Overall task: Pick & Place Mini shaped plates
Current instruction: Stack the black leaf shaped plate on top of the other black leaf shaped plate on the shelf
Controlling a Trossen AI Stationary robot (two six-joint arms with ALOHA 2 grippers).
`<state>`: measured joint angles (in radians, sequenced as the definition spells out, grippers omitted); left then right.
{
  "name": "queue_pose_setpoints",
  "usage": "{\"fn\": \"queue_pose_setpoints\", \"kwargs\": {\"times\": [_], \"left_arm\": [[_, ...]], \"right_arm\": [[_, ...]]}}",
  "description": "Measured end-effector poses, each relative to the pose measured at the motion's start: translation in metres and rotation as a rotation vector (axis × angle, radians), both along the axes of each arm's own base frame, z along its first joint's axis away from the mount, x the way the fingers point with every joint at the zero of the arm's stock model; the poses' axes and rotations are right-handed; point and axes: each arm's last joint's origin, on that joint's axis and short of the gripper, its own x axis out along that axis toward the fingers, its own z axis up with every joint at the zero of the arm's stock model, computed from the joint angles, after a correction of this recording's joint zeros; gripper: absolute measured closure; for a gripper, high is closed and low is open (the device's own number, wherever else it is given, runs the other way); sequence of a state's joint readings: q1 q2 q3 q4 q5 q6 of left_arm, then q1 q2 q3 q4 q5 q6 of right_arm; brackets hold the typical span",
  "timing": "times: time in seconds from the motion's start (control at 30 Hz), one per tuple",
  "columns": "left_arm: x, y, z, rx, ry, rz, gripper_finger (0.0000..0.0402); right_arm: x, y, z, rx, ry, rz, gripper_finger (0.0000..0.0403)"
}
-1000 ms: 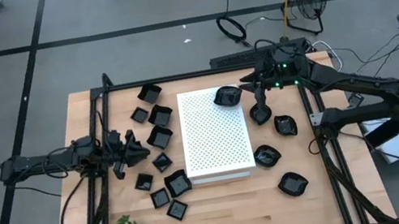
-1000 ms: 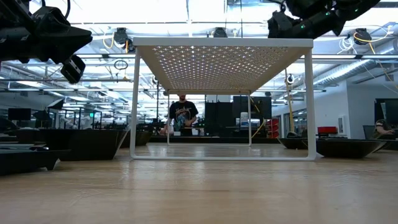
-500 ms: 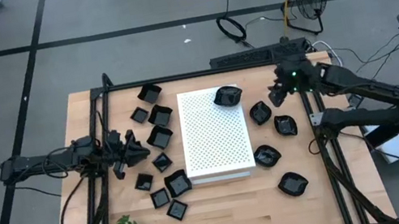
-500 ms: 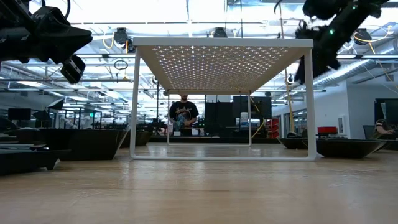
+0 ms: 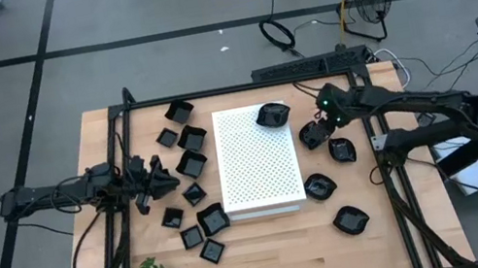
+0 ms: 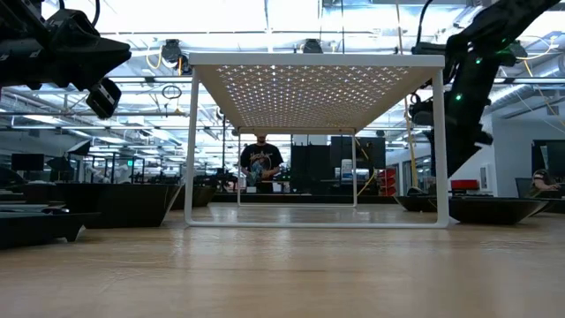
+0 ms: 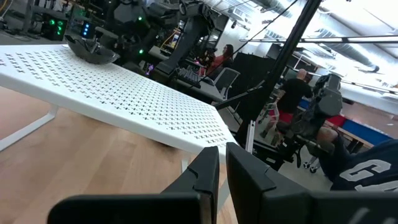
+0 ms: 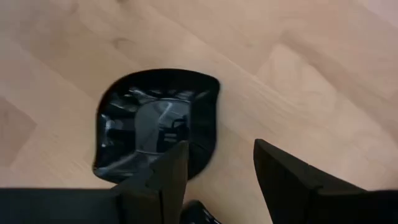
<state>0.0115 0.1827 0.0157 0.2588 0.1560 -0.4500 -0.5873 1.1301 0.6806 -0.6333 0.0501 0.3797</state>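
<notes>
The right tool [image 8: 214,165] hung partly open and empty over a rounded glossy black dish [image 8: 155,127] on the pale wooden desk [image 5: 269,247], just beside the white perforated board [image 5: 258,160]. Best to straddle one raised rim, since that slick surface could slip. The left tool [image 7: 222,168] waited shut, empty

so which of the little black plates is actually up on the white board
Only the rounded plate at the white board's far right corner sits on top. Every other black plate lies on the wooden table, squarish ones left of the board, rounded ones right.
</notes>
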Motion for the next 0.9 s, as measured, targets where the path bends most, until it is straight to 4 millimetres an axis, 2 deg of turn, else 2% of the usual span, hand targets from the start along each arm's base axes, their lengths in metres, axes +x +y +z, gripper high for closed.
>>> {"fn": "queue_pose_setpoints", "kwargs": {"times": [0.33, 0.77, 0.9], "left_arm": [[0.000, 0.000, 0.000, 0.000, 0.000, 0.000, 0.0371], [0.000, 0.000, 0.000, 0.000, 0.000, 0.000, 0.0371], [0.000, 0.000, 0.000, 0.000, 0.000, 0.000, 0.0371]], "right_arm": [[0.004, -0.001, -0.021, 0.085, 0.013, -0.006, 0.0234], [-0.001, 0.003, -0.039, 0.101, 0.011, -0.045, 0.0234], [0.000, 0.002, -0.039, 0.079, 0.005, -0.036, 0.0234]]}}
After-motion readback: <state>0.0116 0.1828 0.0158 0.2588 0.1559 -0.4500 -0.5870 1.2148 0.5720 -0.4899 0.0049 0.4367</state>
